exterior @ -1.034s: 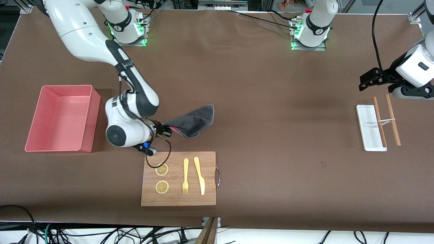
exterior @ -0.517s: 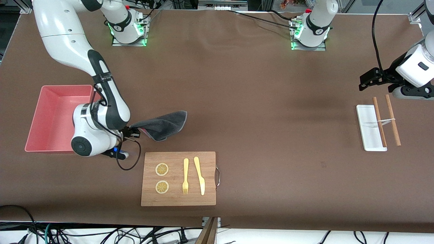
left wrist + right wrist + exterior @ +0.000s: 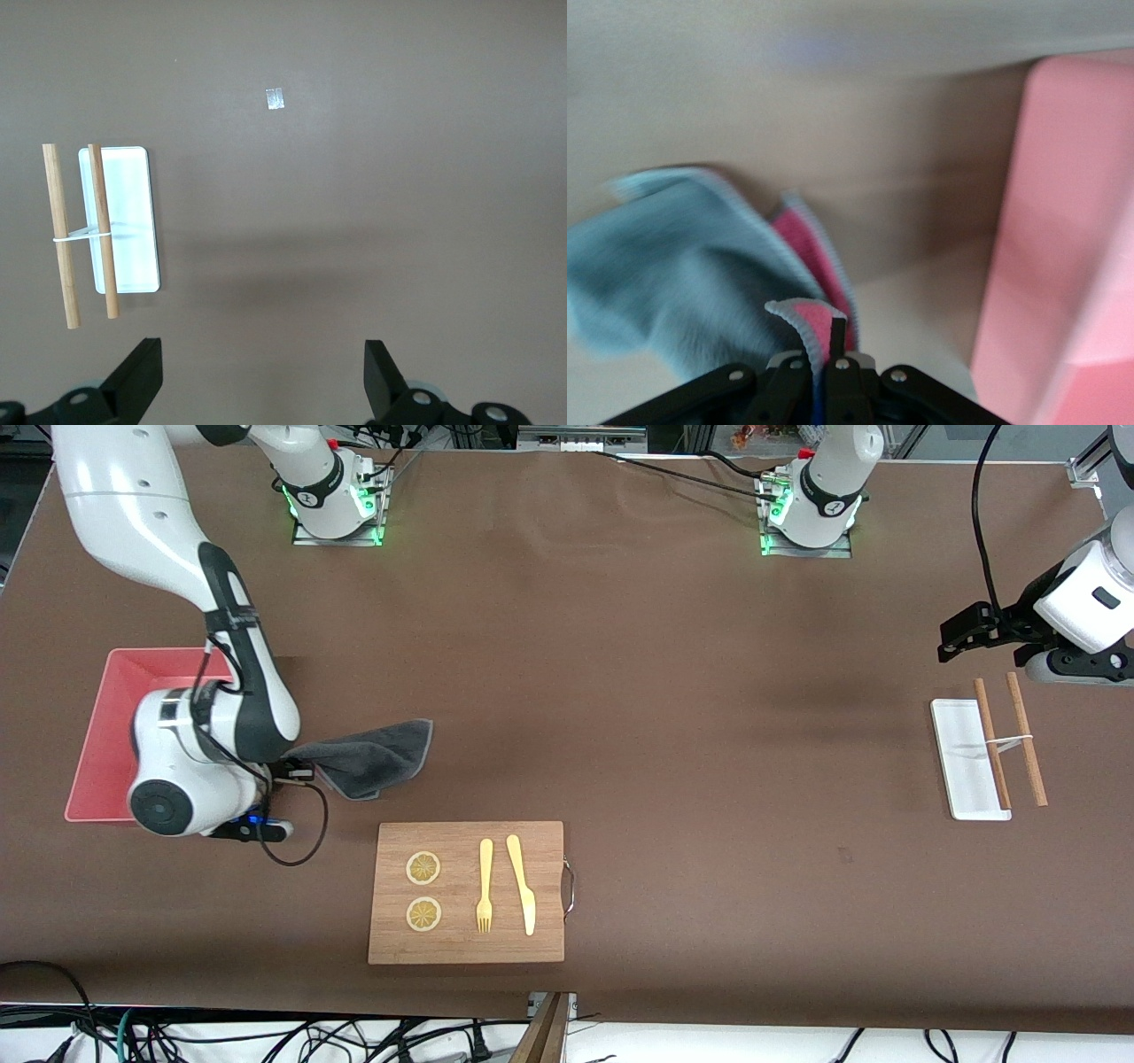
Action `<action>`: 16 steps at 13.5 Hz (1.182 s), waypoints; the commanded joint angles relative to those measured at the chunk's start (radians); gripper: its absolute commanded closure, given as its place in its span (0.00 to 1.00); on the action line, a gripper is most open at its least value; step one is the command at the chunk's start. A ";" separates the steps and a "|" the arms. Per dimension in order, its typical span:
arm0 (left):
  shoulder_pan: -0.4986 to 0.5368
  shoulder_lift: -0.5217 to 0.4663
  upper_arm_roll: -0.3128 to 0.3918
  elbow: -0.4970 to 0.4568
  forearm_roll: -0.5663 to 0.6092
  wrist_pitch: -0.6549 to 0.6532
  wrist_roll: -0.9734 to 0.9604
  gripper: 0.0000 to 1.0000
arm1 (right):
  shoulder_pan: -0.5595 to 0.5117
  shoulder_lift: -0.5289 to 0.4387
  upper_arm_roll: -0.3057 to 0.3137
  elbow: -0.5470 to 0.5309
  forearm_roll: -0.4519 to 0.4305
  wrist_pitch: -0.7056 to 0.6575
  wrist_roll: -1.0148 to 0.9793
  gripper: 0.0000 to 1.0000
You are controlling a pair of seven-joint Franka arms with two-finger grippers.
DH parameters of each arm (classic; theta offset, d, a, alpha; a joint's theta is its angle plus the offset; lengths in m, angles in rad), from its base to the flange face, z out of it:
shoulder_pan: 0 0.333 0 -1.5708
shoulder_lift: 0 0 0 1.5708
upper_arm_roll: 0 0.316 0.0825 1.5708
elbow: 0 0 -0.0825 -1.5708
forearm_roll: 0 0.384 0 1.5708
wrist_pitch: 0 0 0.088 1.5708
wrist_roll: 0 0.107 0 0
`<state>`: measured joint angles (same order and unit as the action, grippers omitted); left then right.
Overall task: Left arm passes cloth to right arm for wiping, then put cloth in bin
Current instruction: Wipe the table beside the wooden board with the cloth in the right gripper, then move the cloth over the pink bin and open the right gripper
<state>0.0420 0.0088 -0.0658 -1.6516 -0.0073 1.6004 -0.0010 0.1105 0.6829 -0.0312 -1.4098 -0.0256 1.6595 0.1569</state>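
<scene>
My right gripper is shut on a corner of the cloth and hangs over the table just beside the bin, at the bin's side toward the cutting board. The cloth trails away from the bin, dark grey face up. In the right wrist view its pink face shows at the pinched corner between the shut fingers, with the bin's pink wall close by. The right arm's wrist covers part of the bin. My left gripper waits open and empty over the table's left-arm end.
A wooden cutting board with two lemon slices, a fork and a knife lies nearer to the front camera than the cloth. A white tray and two tied wooden sticks lie under the left gripper.
The right arm has swung toward the bin, carrying the cloth along from over the table's middle. The left arm has not moved.
</scene>
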 commanded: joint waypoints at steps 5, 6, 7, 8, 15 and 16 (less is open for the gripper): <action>0.004 -0.006 -0.002 0.004 -0.016 -0.014 0.002 0.00 | -0.099 -0.273 0.007 0.057 -0.023 -0.309 -0.153 1.00; 0.004 -0.006 -0.002 0.004 -0.016 -0.014 0.002 0.00 | -0.119 -0.301 0.007 0.061 -0.046 -0.343 -0.193 1.00; 0.004 -0.006 -0.002 0.004 -0.016 -0.014 0.002 0.00 | -0.130 -0.319 0.005 0.074 -0.078 -0.374 -0.233 1.00; 0.004 -0.006 -0.002 0.004 -0.016 -0.014 0.002 0.00 | -0.143 -0.333 0.002 0.086 -0.108 -0.400 -0.276 1.00; 0.004 -0.006 -0.002 0.004 -0.016 -0.014 0.002 0.00 | -0.186 -0.333 -0.173 0.020 -0.145 -0.316 -0.559 1.00; 0.004 -0.006 -0.003 0.004 -0.016 -0.014 0.002 0.00 | -0.193 -0.332 -0.174 -0.009 -0.145 -0.284 -0.559 1.00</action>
<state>0.0419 0.0087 -0.0661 -1.6513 -0.0073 1.5978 -0.0010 -0.0738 0.3542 -0.2091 -1.3619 -0.1524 1.3263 -0.3861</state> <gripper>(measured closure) 0.000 0.982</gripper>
